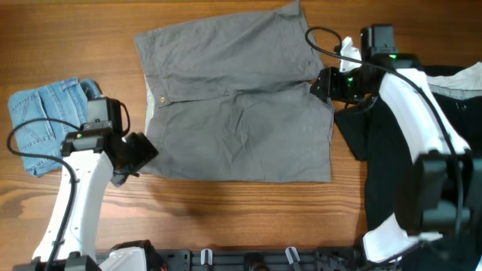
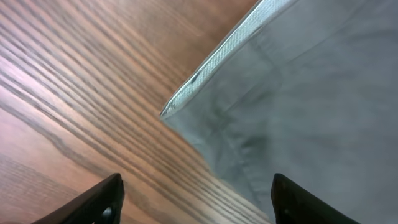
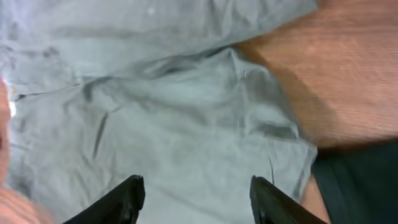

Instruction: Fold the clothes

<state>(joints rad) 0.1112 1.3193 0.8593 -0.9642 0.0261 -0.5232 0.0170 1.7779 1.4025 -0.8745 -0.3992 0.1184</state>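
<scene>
trousers flat mid-table, long axis left-right | my left gripper fingers apart, empty, just off their near-left corner, cloth up-right of it | right gripper fingers apart, empty, over right edge | left arm nearer that corner
</scene>
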